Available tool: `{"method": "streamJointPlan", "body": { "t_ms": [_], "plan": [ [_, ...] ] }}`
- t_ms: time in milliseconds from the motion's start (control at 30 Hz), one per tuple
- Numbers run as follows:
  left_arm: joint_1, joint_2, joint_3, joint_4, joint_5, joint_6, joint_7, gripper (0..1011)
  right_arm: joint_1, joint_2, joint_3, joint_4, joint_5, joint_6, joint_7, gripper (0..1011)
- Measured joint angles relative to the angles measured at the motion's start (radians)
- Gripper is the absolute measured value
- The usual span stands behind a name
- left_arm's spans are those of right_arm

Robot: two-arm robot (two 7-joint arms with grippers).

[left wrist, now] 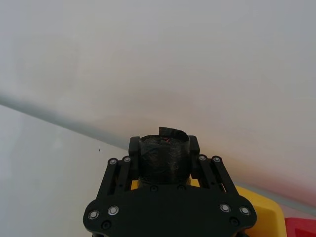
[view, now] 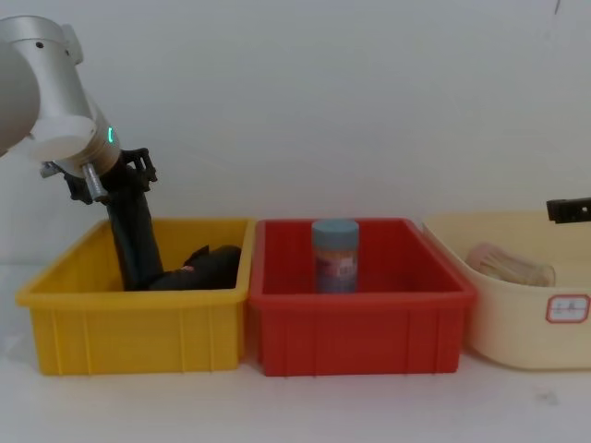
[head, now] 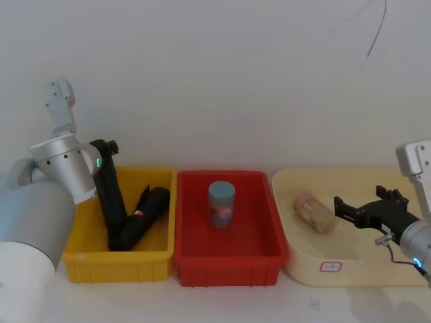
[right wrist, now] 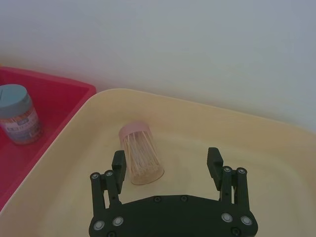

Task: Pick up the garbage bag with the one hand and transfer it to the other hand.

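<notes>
Head view, left gripper: the black pronged left gripper point(head: 103, 149) of the silver-grey arm was seen clenched around the upper end of the long, glossy black cylindrical garbage bag point(head: 112, 202).
Head view, garbage bag: it was held steeply tilted, its lower end down inside the yellow plastic bin point(head: 118, 261), beside another black roll with a red and white label.
Head view, right gripper: the slim black right gripper point(head: 345, 208) was held open and empty over the cream oval tray point(head: 350, 274), near a pink-capped clear toothpick holder point(head: 315, 212) lying on its side.
Head view, middle: a blue-lidded jar point(head: 221, 204) was stood upright in the red plastic bin point(head: 229, 270).
Left wrist view: the garbage bag point(left wrist: 164, 160) was gripped on both sides by the fingers point(left wrist: 134, 145), its end pointing at the white wall.
Right wrist view: the fingers point(right wrist: 118, 164) were spread wide, nothing between them; the toothpick holder point(right wrist: 141, 160) was seen lying just beside one finger.
Chest view: the garbage bag point(view: 135, 242) was seen rising out of the yellow plastic bin above its rim, clamped at the top by the left gripper point(view: 125, 185); the right gripper point(view: 569, 210) was seen at the right edge, above the tray.
</notes>
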State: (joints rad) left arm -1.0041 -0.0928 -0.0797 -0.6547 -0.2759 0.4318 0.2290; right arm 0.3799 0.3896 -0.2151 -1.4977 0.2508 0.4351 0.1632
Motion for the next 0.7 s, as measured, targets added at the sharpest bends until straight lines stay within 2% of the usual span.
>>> {"method": "streamJointPlan", "body": {
  "t_ms": [233, 467, 700],
  "plan": [
    [0.0, 0.0, -0.001, -0.001, 0.0, 0.001, -0.001, 540, 0.0, 0.0, 0.0, 0.0, 0.0, 0.0, 0.0, 1001],
    [-0.002, -0.004, -0.012, -0.032, -0.013, 0.021, -0.023, 540, 0.0, 0.0, 0.0, 0.0, 0.0, 0.0, 0.0, 1001],
    [0.001, -0.003, -0.018, -0.096, -0.04, 0.063, -0.094, 540, 0.0, 0.0, 0.0, 0.0, 0.0, 0.0, 0.0, 1001]
  ]
}}
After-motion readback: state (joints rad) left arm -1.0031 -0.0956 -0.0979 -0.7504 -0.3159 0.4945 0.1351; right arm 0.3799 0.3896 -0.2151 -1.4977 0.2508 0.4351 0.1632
